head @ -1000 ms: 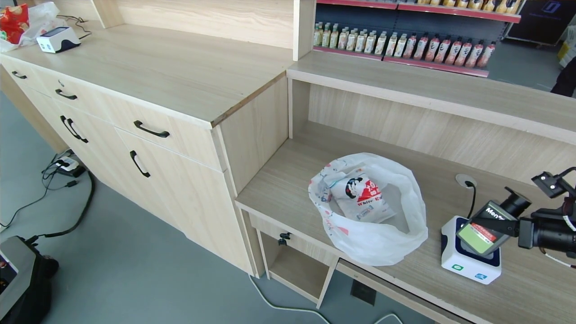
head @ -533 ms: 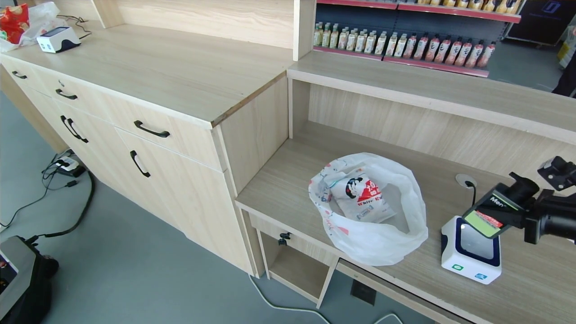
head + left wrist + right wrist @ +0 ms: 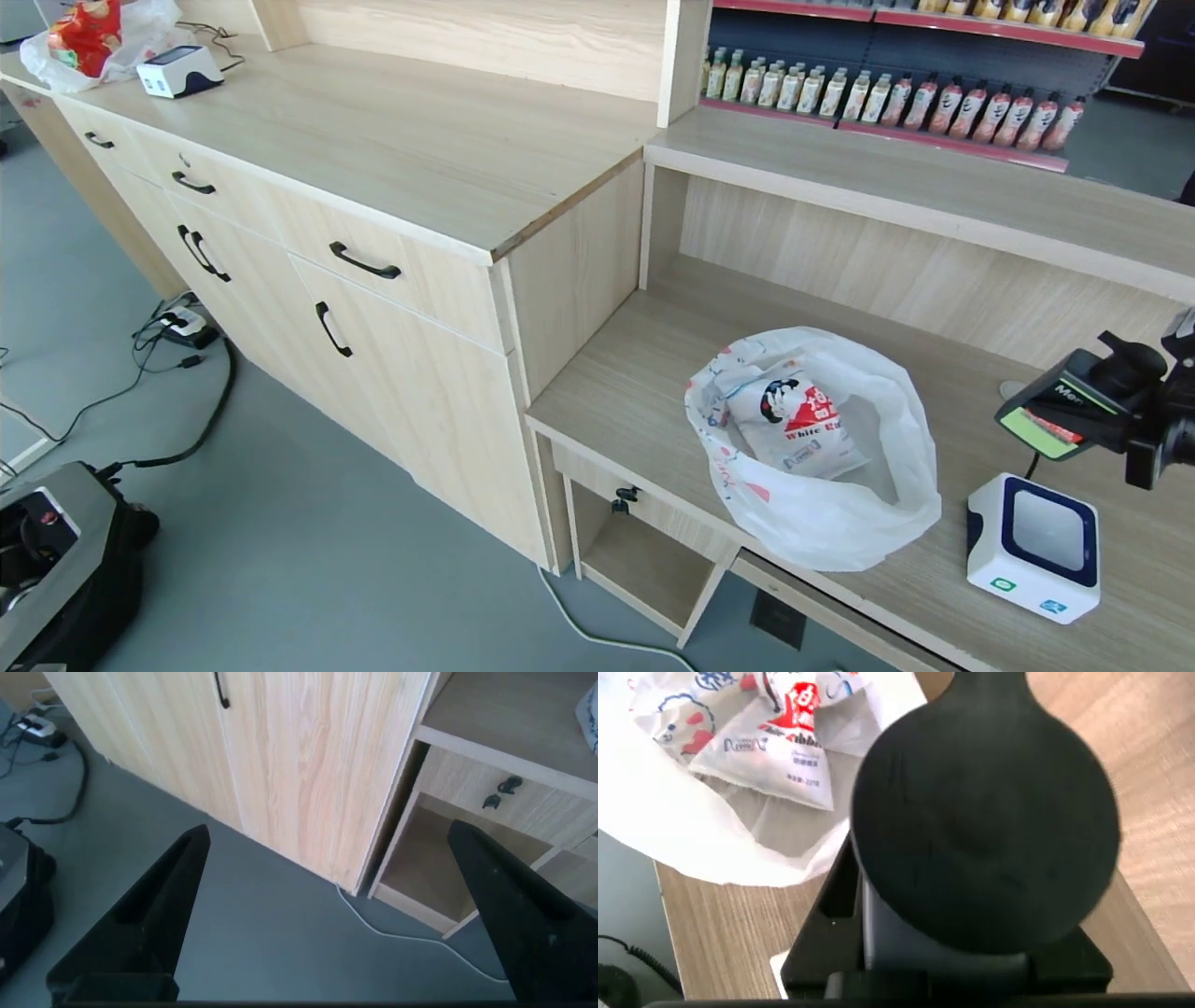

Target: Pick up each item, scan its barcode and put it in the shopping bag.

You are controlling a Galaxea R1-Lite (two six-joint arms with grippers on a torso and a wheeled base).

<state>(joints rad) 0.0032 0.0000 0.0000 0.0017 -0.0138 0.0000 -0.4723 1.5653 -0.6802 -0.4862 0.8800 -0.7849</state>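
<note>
A white shopping bag [image 3: 822, 513] stands open on the low wooden counter [image 3: 635, 392], with a white candy packet [image 3: 794, 420] lying inside it. To its right sits the white barcode scanner [image 3: 1034, 546], window facing up. My right gripper [image 3: 1094, 403] is shut on a black pack with a green face [image 3: 1041, 420], held in the air above and behind the scanner. In the right wrist view the black pack [image 3: 985, 812] blocks the middle, with the bag [image 3: 738, 831] and candy packet [image 3: 780, 737] beyond it. My left gripper [image 3: 329, 833] hangs open over the grey floor beside the cabinet.
A taller cabinet [image 3: 373, 149] with drawers stands to the left of the low counter; another scanner [image 3: 177, 70] and a bag with a red packet [image 3: 89, 33] sit at its far end. Bottles [image 3: 887, 93] line a shelf behind. Cables [image 3: 177, 336] lie on the floor.
The head camera has shifted, sliding the whole scene rightward. My right gripper has lifted the black pack up and back from the scanner's window.
</note>
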